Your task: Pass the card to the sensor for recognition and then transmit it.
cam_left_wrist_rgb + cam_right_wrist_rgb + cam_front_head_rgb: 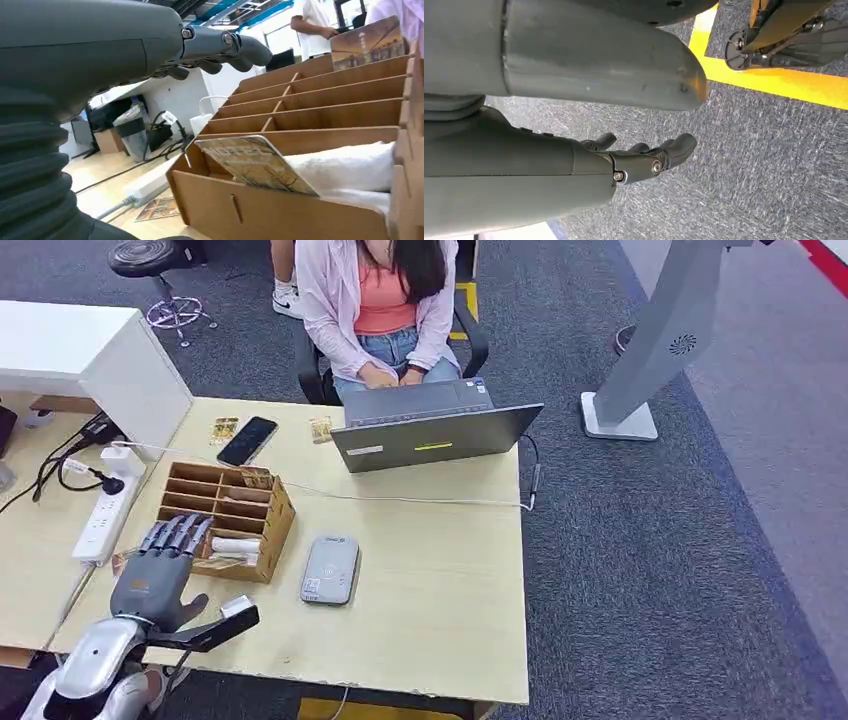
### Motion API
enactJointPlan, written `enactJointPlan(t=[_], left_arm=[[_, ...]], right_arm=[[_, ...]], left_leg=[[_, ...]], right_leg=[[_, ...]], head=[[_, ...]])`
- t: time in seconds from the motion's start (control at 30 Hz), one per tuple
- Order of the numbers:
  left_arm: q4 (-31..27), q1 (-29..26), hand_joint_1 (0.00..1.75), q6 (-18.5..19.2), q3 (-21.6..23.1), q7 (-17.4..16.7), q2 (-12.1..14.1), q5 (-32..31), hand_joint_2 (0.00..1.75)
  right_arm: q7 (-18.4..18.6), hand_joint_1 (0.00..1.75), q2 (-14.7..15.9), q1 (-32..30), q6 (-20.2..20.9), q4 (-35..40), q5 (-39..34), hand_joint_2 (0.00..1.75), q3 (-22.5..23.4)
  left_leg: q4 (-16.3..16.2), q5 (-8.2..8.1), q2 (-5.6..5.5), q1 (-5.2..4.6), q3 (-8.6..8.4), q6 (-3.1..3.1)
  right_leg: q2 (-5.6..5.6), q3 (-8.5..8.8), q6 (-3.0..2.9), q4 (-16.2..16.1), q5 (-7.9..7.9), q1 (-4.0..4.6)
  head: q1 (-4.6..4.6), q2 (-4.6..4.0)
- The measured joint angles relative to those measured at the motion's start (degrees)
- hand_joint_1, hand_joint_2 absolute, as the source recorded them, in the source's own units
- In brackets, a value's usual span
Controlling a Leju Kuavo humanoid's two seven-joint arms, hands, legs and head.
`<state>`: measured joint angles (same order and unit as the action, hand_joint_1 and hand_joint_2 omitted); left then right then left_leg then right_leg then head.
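Observation:
My left hand [160, 568] hovers flat over the near left corner of a wooden slotted organizer [232, 510], fingers stretched out and holding nothing. In the left wrist view the fingers [220, 47] hang above the organizer [310, 100]. Its nearest slot holds a patterned card [255, 162] leaning beside white paper [350, 167]. Another card [367, 42] stands upright in the far slot, and is also visible from the head camera as the far card [257, 478]. The grey sensor pad [330, 568] lies on the table just right of the organizer. My right hand [629, 165] hangs over grey carpet, fingers loosely spread and empty.
A person sits behind an open laptop [435, 430] at the table's far edge. A phone [247, 440] and two loose cards [225, 428] [320, 430] lie beyond the organizer. A power strip [103, 518] and cables are at the left, and a loose card [157, 209] lies on the table beside the organizer.

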<state>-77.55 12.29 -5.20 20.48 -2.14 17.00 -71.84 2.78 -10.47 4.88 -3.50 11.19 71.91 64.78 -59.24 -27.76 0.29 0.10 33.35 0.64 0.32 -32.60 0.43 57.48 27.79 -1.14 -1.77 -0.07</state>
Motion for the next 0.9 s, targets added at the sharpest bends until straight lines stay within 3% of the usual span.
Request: enactJointPlan(t=[0.03,0.73,0.9], left_arm=[[0.1,0.0,1.75,0.0,-0.2,0.0,0.0,0.0,1.75],[0.8,0.2,1.75,-2.0,-1.1,-0.9,-0.9,-2.7,1.75],[1.3,2.0,1.75,-12.5,-2.3,-1.9,-1.9,-7.9,1.75]], right_arm=[[0.0,0.0,0.0,0.0,0.1,0.0,0.0,0.0,0.0],[-0.2,0.0,0.0,0.0,0.3,0.0,0.3,0.0,0.0],[-0.6,0.0,0.0,0.0,0.6,0.0,1.3,0.0,-0.7]], left_leg=[[0.0,0.0,0.0,0.0,0.0,0.0],[0.0,0.0,0.0,0.0,0.0,0.0],[0.0,0.0,-0.02,0.0,0.0,0.0]], right_leg=[[0.0,0.0,0.0,0.0,0.0,0.0],[0.0,0.0,0.0,0.0,0.0,0.0],[-0.02,0.0,0.0,0.0,0.0,0.0]], head=[[0.02,0.0],[0.0,0.0],[0.0,0.0]])
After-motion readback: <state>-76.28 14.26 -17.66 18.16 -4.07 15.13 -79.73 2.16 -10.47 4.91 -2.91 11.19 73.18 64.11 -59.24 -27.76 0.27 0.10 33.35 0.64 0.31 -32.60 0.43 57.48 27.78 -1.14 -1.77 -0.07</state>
